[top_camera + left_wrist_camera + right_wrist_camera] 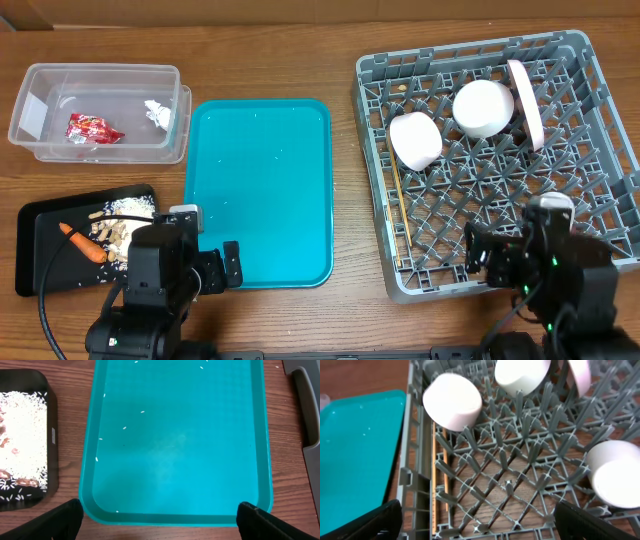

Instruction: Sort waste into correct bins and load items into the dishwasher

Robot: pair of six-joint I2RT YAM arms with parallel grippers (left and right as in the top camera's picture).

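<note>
While the right jaws over the grey dish rack (590, 120) and the left jaws over the teal tray (262, 190) both stand wide open and empty, that rack holds white bowls (415, 140), an upright plate (527, 100) and chopsticks (398, 200). The clear tub (100, 68) contains a red wrapper (93, 128) and tissue (157, 113); the black tray (28, 235) bears a carrot (84, 243), peanut shells (110, 235) and rice (130, 205).

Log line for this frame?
left gripper open; right gripper open; bowls, plate, chopsticks in rack; wrapper in tub; carrot in black tray

Brown wood-grain table (270, 50) fills view; soft even light, faint shadows.
</note>
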